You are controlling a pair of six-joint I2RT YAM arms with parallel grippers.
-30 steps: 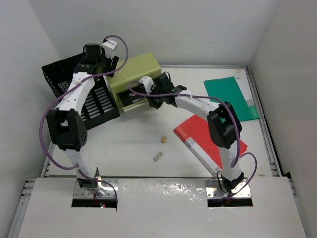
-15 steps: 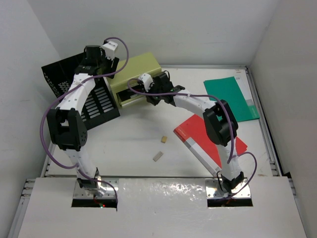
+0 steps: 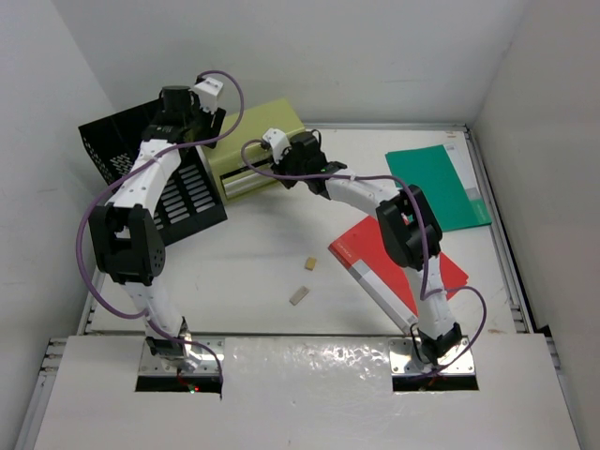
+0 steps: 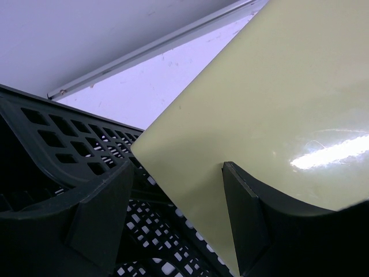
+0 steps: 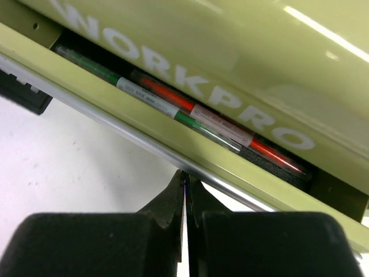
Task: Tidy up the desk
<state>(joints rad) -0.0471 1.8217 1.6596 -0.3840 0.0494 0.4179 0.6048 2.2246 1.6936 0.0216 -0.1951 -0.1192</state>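
The white desk [image 3: 253,262] carries an olive-green drawer box [image 3: 261,139] at the back left. Its drawer [image 5: 173,135] is open only a narrow slit. A green pen [image 5: 92,66] and a red pen [image 5: 271,151] lie inside. My right gripper [image 3: 283,174] is shut and empty, and its tips [image 5: 185,180] press against the drawer's metal handle rail [image 5: 115,124]. My left gripper [image 3: 184,114] is open over the box's back left corner [image 4: 242,104]. One finger [image 4: 248,219] is on the box top and the other [image 4: 98,213] is over the black basket.
A black mesh basket [image 3: 141,173] leans against the box's left side. A red folder [image 3: 398,262] lies at centre right and a green folder [image 3: 436,183] at the back right. Two small tan blocks [image 3: 309,264] [image 3: 299,296] lie mid-desk. White walls enclose the desk.
My right gripper has moved toward the box and the drawer has slid in from clearly open to nearly shut. The left arm has stayed put.
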